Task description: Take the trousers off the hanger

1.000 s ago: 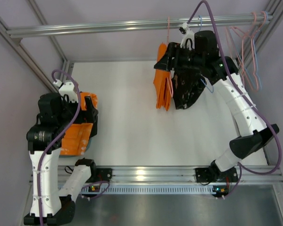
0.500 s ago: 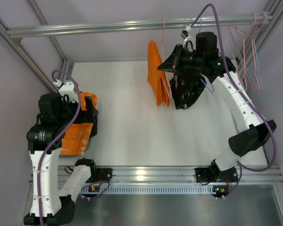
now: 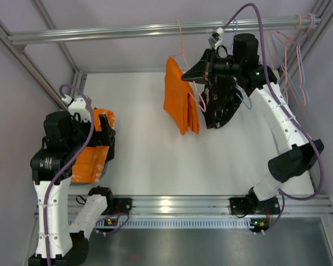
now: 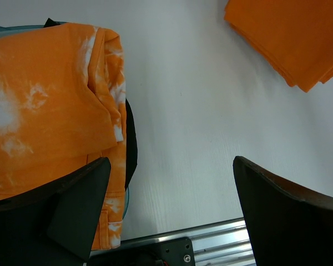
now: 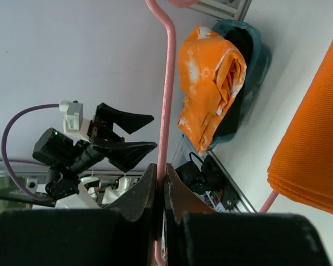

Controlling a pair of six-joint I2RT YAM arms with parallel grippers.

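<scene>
Right fingers [image 5: 143, 191] clenched on thin pink hanger [image 5: 167, 83] wire; left fingers [image 4: 80, 197] spread wide, empty. Trousers [image 3: 180, 102] hang folded: soft, light, should slide off. Pinch the lower hem.

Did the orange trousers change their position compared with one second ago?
Yes. The trousers have swung left, away from the black garment, which hangs where it was.
</scene>
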